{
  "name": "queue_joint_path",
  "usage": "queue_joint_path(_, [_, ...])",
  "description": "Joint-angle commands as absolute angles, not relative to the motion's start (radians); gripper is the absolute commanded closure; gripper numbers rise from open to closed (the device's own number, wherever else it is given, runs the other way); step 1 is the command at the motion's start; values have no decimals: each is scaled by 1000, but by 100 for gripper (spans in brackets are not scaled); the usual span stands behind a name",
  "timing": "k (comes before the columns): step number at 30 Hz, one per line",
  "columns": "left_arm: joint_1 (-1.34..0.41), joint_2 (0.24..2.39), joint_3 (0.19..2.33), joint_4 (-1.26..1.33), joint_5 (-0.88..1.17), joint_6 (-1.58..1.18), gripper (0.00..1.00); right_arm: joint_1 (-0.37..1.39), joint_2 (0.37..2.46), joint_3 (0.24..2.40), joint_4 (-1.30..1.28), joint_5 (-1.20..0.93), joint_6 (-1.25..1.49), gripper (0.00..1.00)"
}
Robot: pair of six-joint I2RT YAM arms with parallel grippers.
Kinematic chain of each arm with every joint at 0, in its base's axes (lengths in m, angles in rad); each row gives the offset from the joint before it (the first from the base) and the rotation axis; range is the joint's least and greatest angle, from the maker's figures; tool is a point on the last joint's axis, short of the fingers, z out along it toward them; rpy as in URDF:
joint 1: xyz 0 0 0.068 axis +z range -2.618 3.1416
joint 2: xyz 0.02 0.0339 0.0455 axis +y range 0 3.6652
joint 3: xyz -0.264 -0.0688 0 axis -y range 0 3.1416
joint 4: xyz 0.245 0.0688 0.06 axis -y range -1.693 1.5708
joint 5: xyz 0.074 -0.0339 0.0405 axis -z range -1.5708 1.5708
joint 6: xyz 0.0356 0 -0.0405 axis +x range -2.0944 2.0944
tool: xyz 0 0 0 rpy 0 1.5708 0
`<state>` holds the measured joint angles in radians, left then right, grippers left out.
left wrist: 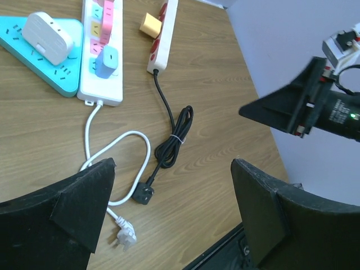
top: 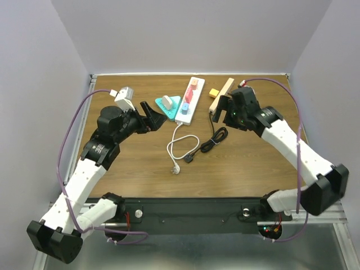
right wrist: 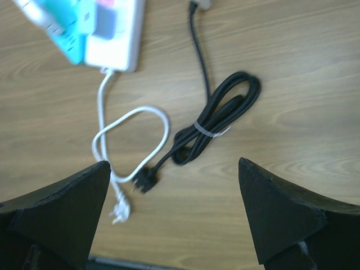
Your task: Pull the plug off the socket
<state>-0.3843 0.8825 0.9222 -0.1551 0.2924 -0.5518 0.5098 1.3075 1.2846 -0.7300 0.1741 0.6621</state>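
Note:
A white power strip [top: 188,101] lies at the table's middle back with pink plugs [top: 191,89] and a blue plug [top: 184,108] in it. A teal triangular socket [top: 170,105] beside it holds a white plug [top: 167,102]. A cream strip [top: 221,94] lies beside a loose yellow plug [top: 214,93]. My left gripper [top: 152,115] is open and empty, just left of the teal socket. My right gripper [top: 221,108] is open and empty, over the cream strip's near end. The left wrist view shows the blue plug [left wrist: 107,61], white plug [left wrist: 48,36] and yellow plug [left wrist: 151,25].
A coiled black cable [top: 212,139] and a looped white cable [top: 180,147] lie in front of the strips, with their loose plugs [top: 176,167] on the wood. They also show in the right wrist view, black cable [right wrist: 216,121] and white cable [right wrist: 129,135]. Walls enclose the table.

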Motion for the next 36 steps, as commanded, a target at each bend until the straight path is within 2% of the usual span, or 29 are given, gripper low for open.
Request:
queue_joint_path(1, [-411,954,966,-97,307,-586,5,509,1393,1408,-715,400,637,0])
queue_joint_path(4, [-452,1063,1029,-95,275,-557,6,505,1502,1483,-725,448,632,0])
queue_joint_path(7, [-515,1195,1181,-124,243,-520,8,451,1557,1512,-746,511,676,0])
queue_joint_path(10, [-557,1276,1236,-149,198,-515,8,358,1664,1578,-745,417,658,0])
queue_joint_path(16, [-594,1393,1298,-133,187,-538,9,292,1873,1756,-730,269,574,2])
queue_joint_path(20, [-601,1407,1304,-143,169,-548,10,276,2056,1963,-730,167,545,6])
queue_joint_path(23, [-601,1388,1258,-143,155,-549,10,275,2127,2038,-732,126,534,8])
queue_joint_path(36, [-601,1298,1132,-172,121,-548,10,270,2371,2167,-732,69,534,13])
